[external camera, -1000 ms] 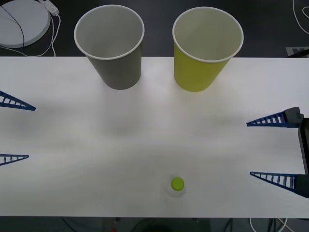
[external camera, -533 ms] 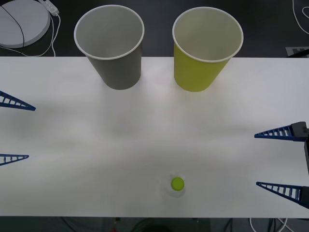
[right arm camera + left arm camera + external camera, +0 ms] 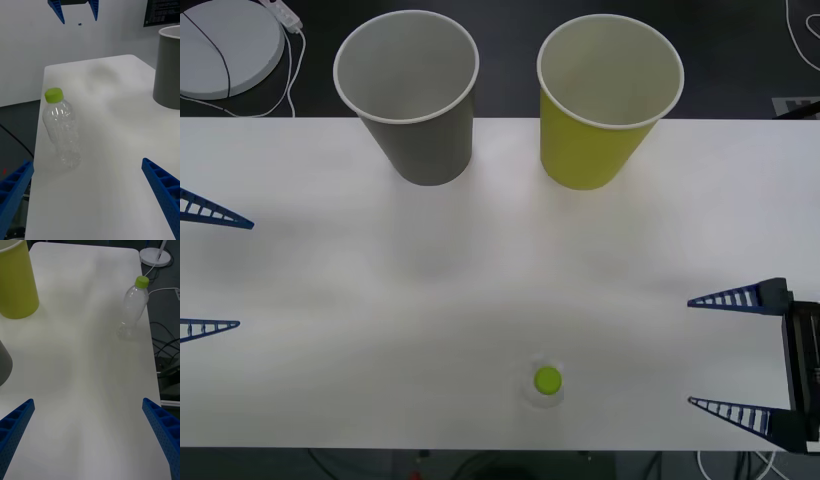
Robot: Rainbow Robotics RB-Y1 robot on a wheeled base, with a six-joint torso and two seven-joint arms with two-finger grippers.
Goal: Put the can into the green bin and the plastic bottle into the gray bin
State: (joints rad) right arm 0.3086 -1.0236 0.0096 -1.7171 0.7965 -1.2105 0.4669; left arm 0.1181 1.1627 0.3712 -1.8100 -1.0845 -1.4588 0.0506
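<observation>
From above, the plastic bottle (image 3: 548, 381) stands upright at the table's near edge, well apart from the gray bin (image 3: 412, 95) and green bin (image 3: 605, 100); right gripper (image 3: 728, 352) spread beside it, left gripper (image 3: 208, 268) spread, idle. Right wrist: bottle unheld, binning not begun

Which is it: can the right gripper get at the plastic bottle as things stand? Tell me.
Probably yes. The right gripper is open at the table's right edge, and only bare table lies between it and the upright plastic bottle.
</observation>
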